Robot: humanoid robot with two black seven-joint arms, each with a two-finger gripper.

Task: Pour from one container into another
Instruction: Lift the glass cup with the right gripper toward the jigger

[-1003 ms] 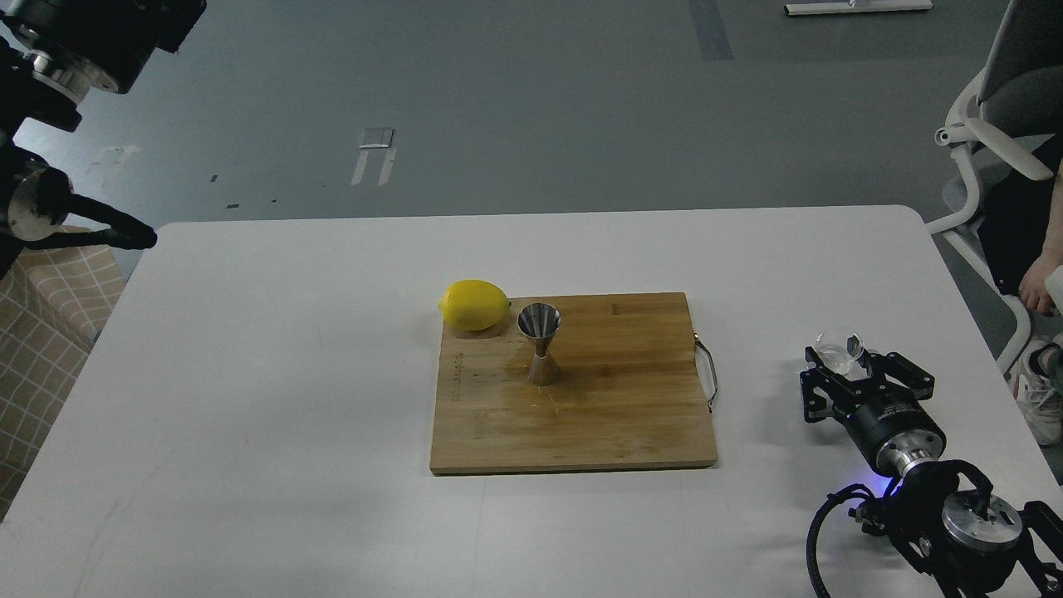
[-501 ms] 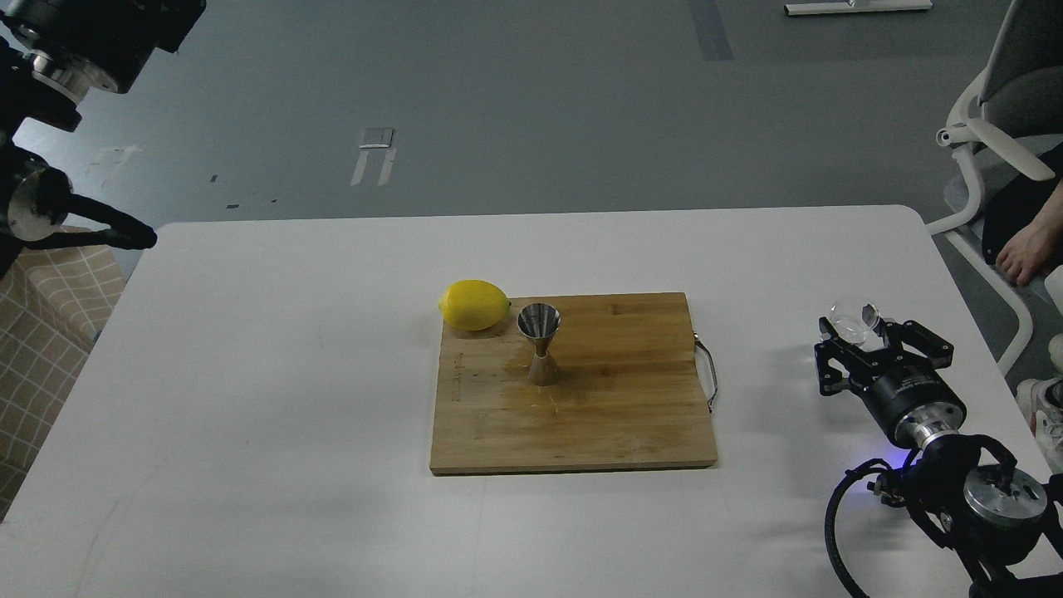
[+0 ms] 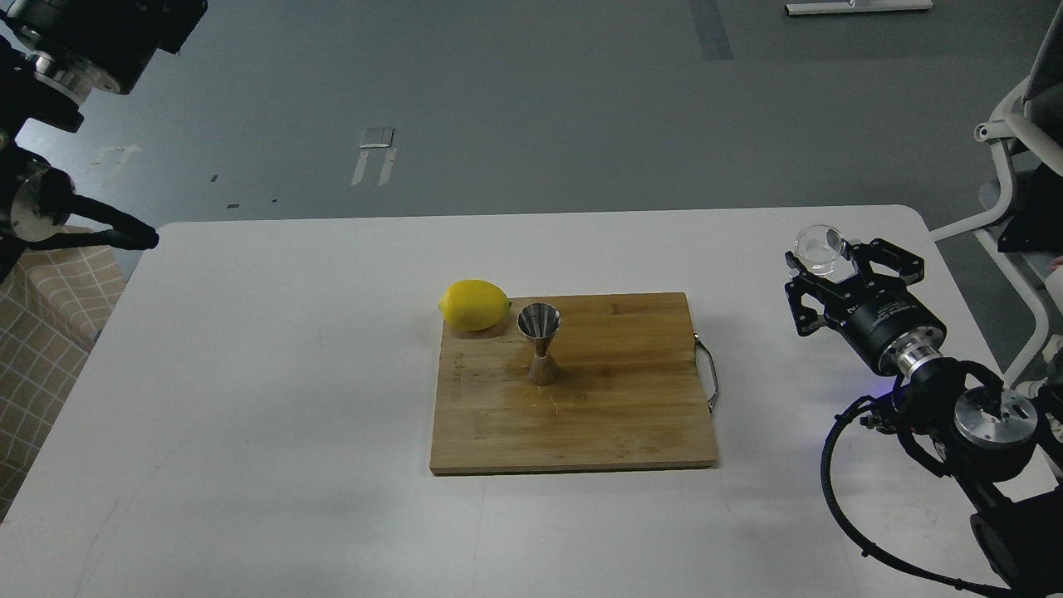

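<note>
The small clear glass tumbler [image 3: 817, 250] is held off the table near the right edge, with my right gripper [image 3: 824, 261] shut on it from the front right, nearly level. It is roughly upright. The steel hourglass jigger [image 3: 540, 344] stands upright on the wooden cutting board [image 3: 614, 423] at the table's middle, larger cone up, well to the left of the tumbler. My left arm sits at the top left, off the table; a thin black part [image 3: 116, 232] juts toward the table's corner, and its fingers cannot be told apart.
A yellow lemon [image 3: 474, 305] lies at the board's back-left corner, close to the jigger. The board has a metal handle [image 3: 708, 378] on its right side. A white chair [image 3: 1009, 166] stands past the table's right edge, and a checked cloth [image 3: 50, 316] past its left.
My right gripper has risen and moved farther back with the tumbler in it, ending slightly further left. The jigger, lemon and left arm have not moved.
</note>
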